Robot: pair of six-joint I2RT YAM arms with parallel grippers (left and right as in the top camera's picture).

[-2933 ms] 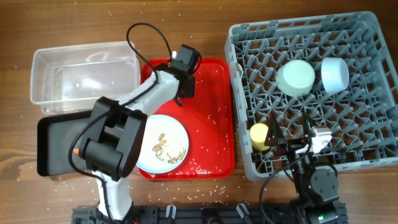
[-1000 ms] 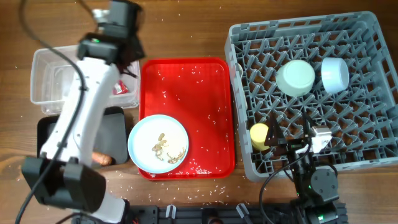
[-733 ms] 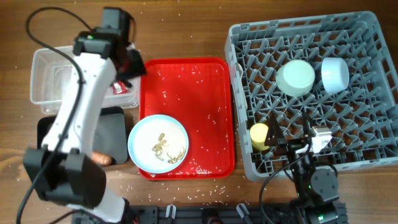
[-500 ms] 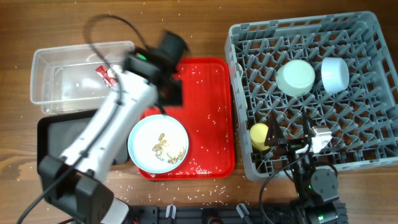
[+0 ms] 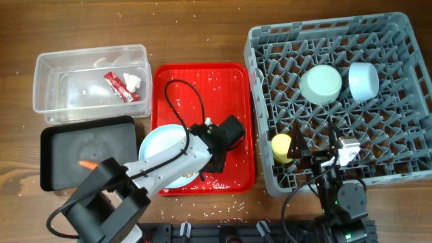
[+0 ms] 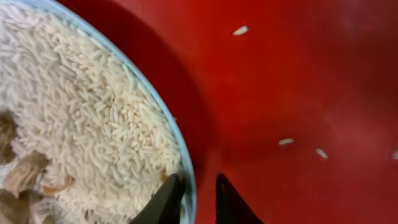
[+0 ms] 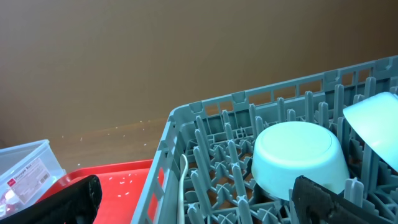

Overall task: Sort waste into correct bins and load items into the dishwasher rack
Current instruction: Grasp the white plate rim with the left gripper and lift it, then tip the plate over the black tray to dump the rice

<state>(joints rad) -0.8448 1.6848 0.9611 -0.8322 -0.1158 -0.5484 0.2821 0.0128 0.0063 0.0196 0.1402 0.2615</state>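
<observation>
Item: large pale-blue round plate [image 5: 156,144], lying at the front left corner of the flat red tray [image 5: 223,94] and carrying a bed of beige rice [image 6: 93,118] with brownish food scraps [image 6: 18,177] at one side. The left gripper [image 6: 198,200] is reaching low over the plate's right edge, its jaws set narrow and straddling the rim, one finger over the rice and the other over the red tray; a sliver of gap is showing beside the outer finger, so it is not gripping the plate. Loose rice grains are lying scattered over the red tray. Bins: the clear plastic tub [image 5: 47,67] is sitting at the back left, holding a small red wrapper [image 5: 120,86] with a crumpled white tissue [image 5: 132,82] touching it. The black tray [image 5: 61,138] is sitting just in front of the tub and holding an orange carrot piece [image 5: 86,163]. The grey dishwasher rack [image 5: 398,135] is occupying the right side, holding a mint-green bowl [image 5: 321,84] upside down, a light-blue small bowl [image 5: 363,81] just beside it, and a small yellow cup [image 5: 281,147] near the front left. The right gripper [image 7: 196,183] is hanging over the rack's front edge, jaws spread wide and holding nothing.
</observation>
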